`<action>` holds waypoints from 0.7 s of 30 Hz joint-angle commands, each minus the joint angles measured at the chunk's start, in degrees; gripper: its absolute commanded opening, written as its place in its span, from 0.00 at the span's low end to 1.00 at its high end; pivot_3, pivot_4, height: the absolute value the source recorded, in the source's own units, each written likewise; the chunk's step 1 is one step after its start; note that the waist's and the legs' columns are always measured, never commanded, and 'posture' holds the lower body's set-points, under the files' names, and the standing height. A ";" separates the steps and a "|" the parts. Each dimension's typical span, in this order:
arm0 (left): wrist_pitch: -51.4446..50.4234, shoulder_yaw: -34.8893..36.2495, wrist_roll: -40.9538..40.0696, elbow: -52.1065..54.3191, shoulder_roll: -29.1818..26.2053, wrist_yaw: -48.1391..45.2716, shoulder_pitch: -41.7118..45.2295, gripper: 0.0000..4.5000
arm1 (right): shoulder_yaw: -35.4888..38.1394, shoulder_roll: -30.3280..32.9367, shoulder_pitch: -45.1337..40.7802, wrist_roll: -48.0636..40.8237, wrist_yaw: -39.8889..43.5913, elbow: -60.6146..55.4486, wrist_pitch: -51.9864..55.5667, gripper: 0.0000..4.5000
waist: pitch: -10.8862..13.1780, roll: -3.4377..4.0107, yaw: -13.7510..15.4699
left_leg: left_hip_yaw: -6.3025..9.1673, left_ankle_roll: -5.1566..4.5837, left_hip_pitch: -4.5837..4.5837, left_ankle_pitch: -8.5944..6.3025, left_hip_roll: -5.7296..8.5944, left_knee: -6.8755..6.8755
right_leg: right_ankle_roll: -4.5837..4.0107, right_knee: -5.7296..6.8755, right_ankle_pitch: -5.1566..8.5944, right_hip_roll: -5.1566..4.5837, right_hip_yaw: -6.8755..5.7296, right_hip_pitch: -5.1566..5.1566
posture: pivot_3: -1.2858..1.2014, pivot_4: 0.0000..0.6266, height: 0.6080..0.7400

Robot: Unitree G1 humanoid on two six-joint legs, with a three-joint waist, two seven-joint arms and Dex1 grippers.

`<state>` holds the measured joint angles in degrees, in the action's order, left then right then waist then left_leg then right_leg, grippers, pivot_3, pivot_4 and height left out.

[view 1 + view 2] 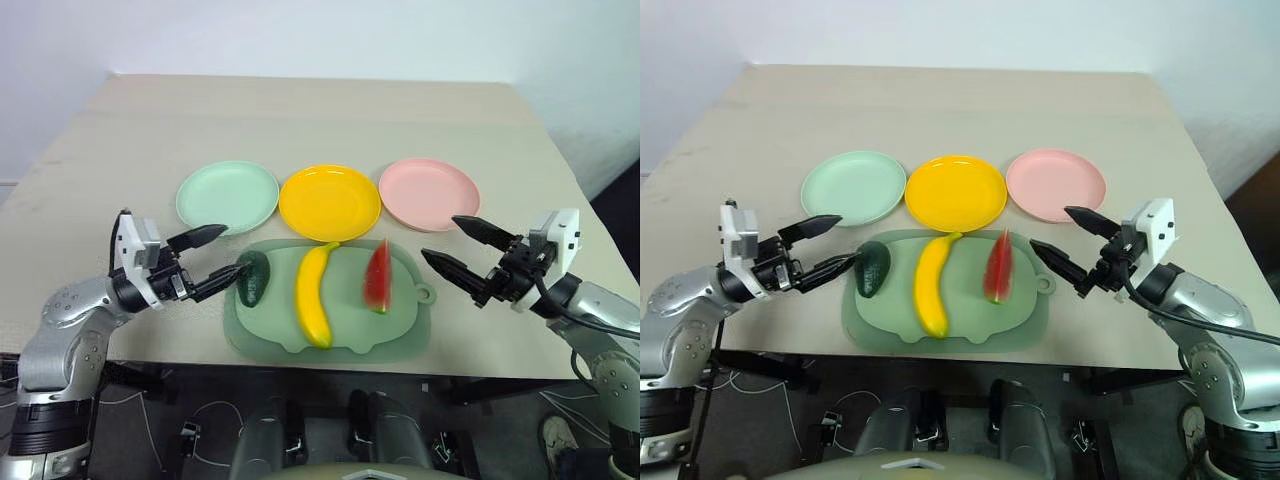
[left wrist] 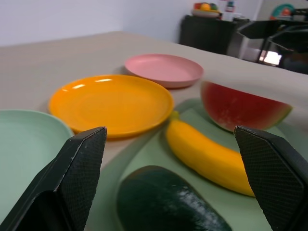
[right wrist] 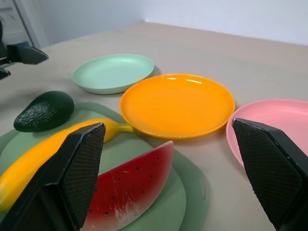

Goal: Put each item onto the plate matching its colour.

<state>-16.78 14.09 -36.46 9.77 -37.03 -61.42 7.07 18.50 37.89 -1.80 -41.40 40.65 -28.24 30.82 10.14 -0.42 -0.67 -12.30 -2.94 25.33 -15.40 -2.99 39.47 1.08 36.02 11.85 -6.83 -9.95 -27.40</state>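
While all three toy foods lie on the mat [image 1: 330,330], none has reached a plate yet. Taking the mat as the landmark, the avocado [image 1: 253,276] sits at its left end, the banana [image 1: 314,293] runs down its middle with the stalk tip poking just past the far edge, and the watermelon [image 1: 377,276] stands on its rind toward the right end. Just beyond the mat's far edge the green plate [image 1: 227,196], yellow plate [image 1: 330,202] and pink plate [image 1: 429,192] lie in a row, all bare.

The left gripper [image 1: 216,255] hovers at the mat's left end, fingers spread wide with nothing between them, one tip close by the avocado. The right gripper [image 1: 464,246] hangs off the mat's right end, spread as wide and equally empty.

These look like hollow plastic pieces: light, stiff and somewhat slick. The avocado likely takes a pinch across its rounded belly, where its pebbled skin may help. The banana is best gripped across its middle so it hangs balanced. The wedge probably wants a pinch on its two flat red faces, though it may tip over if nudged first.
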 commanded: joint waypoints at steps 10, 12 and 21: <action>2.62 -1.74 1.64 -1.19 -0.09 -1.83 2.94 0.99 | 0.43 1.76 2.05 -1.41 -2.66 -4.76 4.05 1.00 | 0.00 0.00 0.01 | 0.00 0.00 0.00 0.00 0.00 0.00 | 0.00 0.00 0.00 -0.01 0.01 0.01 | 0.52 0.24 0.67; 2.93 -1.88 1.87 -1.60 0.10 -2.03 3.00 0.99 | 0.02 2.83 1.65 -2.06 -4.08 -5.68 7.01 1.00 | 0.00 0.01 -0.03 | 0.00 0.01 0.01 0.00 0.00 0.00 | -0.01 0.01 0.00 -0.01 0.01 0.00 | 0.52 0.24 0.67; 6.10 -3.62 3.90 -4.94 1.60 -3.27 4.56 0.99 | 0.42 7.02 -7.13 -19.14 -16.21 -8.49 27.99 1.00 | 0.01 0.02 -0.03 | 0.00 0.01 0.00 0.01 0.01 0.00 | -0.02 0.01 -0.01 -0.02 0.03 0.00 | 0.52 0.24 0.67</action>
<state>-12.75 10.67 -33.36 4.47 -35.35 -63.82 11.01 17.85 44.06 -7.03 -55.92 27.58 -35.82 55.08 10.15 -0.40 -0.70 -12.29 -2.93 25.34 -15.40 -2.98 39.47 1.06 36.02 11.85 -6.85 -9.93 -27.40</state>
